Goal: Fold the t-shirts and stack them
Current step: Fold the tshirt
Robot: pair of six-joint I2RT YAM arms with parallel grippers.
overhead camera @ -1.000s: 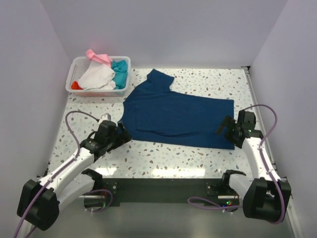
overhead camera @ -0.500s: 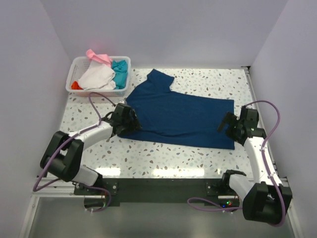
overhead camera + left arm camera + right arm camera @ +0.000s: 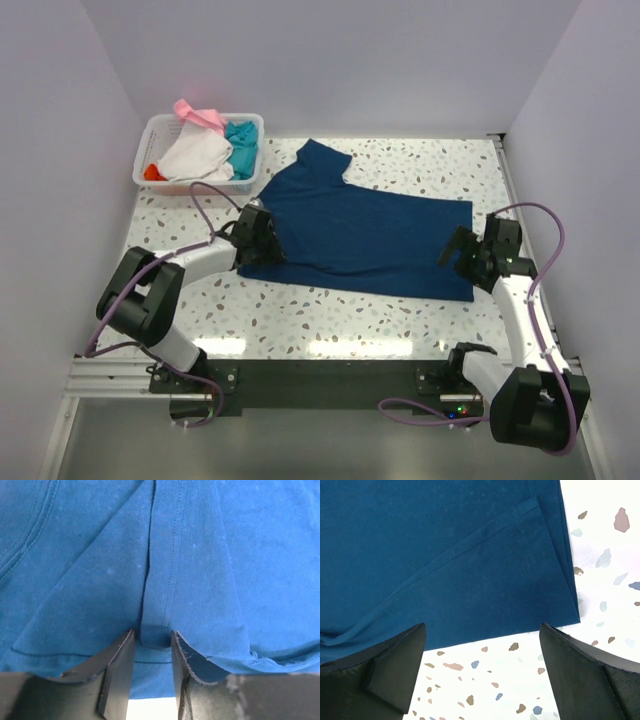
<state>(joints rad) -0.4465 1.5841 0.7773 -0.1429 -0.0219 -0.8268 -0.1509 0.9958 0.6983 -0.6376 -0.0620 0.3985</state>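
**Item 1 – navy tee** [image 3: 360,225]. Spread flat across mid table, sleeve end toward the basket side, hem end toward my R arm. One sleeve sticks out toward the far edge. No print in view.
- L wrist cam: cloth [image 3: 210,555] w/ a raised pleat and a stitched seam running away from the fingers.
- R wrist cam: hem corner [image 3: 445,555], flat, stitch line clean.

**Item 2 – left gripper** [image 3: 262,242]. At the tee's near-left edge. Own cam [image 3: 152,637]: fingers closing on a narrow ridge of navy cloth. The bite looks likely to be shallow, edge only.

**Item 3 – right gripper** [image 3: 460,252]. At the hem end, near corner. Own cam [image 3: 482,627]: jaws spread wide, nothing between them, hem edge and bare table below.

**Item 4 – remaining tees**, all in the basket [image 3: 195,188], far left, just beside the navy tee:
- white tee [image 3: 195,155]
- teal tee [image 3: 240,140]
- pink tee [image 3: 198,113], draped on the rim
- orange-red tee [image 3: 150,172]

**Item 5 – table** [image 3: 400,310]. Speckled top.

**Step in hand (my read):** securing both near corners for the 1st fold; task is early, nothing stacked yet.

**To do it well:**
- Drop R onto the hem corner and take both layers before closing.
- Check that L holds more than the pleat crest.
- Lift both ends level and carry over together, keeping the cloth taut so the fold line runs straight and the tee doesn't drag toward the basket.
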